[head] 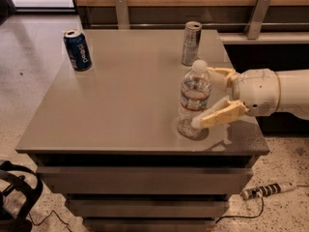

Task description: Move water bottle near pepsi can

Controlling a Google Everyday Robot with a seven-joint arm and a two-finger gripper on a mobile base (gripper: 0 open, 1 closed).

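The water bottle (pixel 193 100) is clear ribbed plastic with a white cap and a red-and-white label. It stands upright near the front right of the grey table (pixel 120 100). The pepsi can (pixel 77 50), dark blue with white lettering, stands at the table's back left corner, far from the bottle. My gripper (pixel 211 96) comes in from the right at bottle height. It is open, with one tan finger (pixel 219 116) in front of the bottle and the other behind it, so the bottle sits between them.
A taller slim silver-grey can (pixel 191 43) stands at the back right, just behind the bottle. Wooden panelling with metal brackets runs behind the table. A black bag (pixel 14 197) and a power strip (pixel 268 189) lie on the floor.
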